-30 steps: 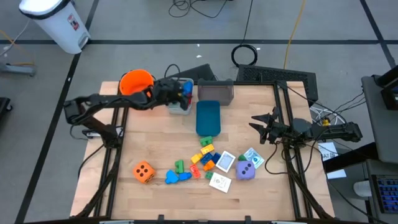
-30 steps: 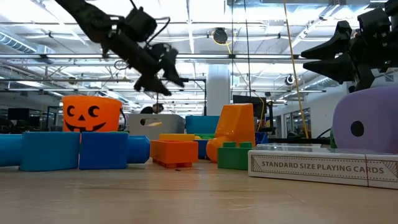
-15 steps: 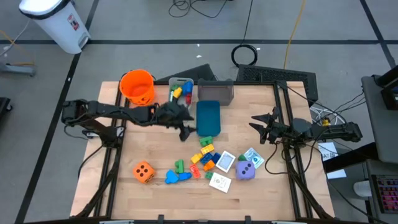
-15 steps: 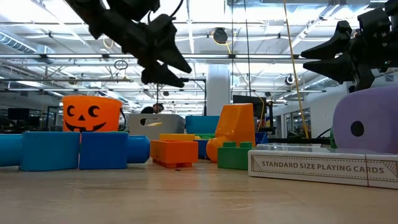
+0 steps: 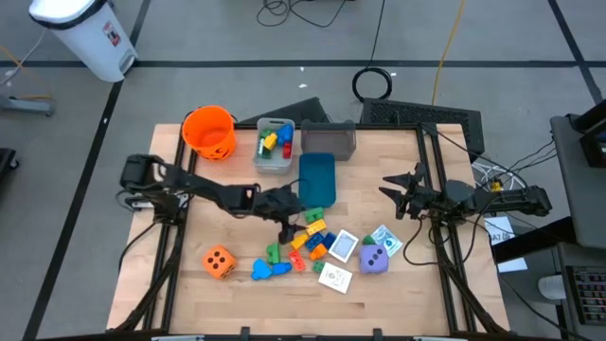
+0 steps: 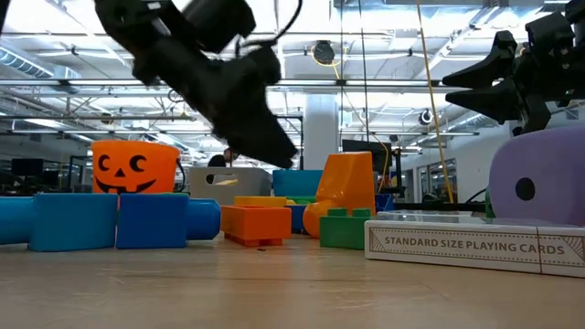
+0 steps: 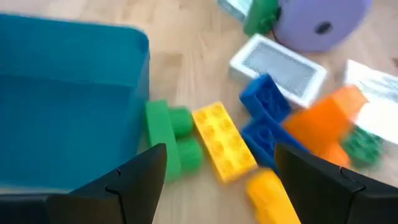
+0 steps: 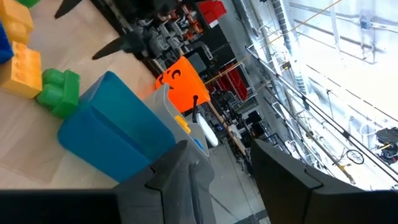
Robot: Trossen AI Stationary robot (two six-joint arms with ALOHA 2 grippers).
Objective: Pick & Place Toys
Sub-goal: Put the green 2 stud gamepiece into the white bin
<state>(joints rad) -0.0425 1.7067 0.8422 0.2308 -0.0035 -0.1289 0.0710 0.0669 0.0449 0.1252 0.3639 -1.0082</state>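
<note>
Left gripper (image 5: 285, 224) parted, empty – hovering over table centre, just beside toy pile's 10 o'clock edge. Nearest target, judged: yellow studded plastic brick (image 7: 224, 141), between the fingers in the wrist view, long axis slanted across the gap; green studded block (image 7: 169, 140) beside it, against teal plastic bin (image 5: 316, 177). Blue studded bricks (image 7: 266, 118) on far side. Bin wall crowds one finger – little room there; open wood toward 9 o'clock. Right gripper (image 5: 392, 187) parked at 3 o'clock, partly parted, holding nothing, farther from pile. Grey bin w/ blocks (image 5: 275, 144) at 12.
</note>
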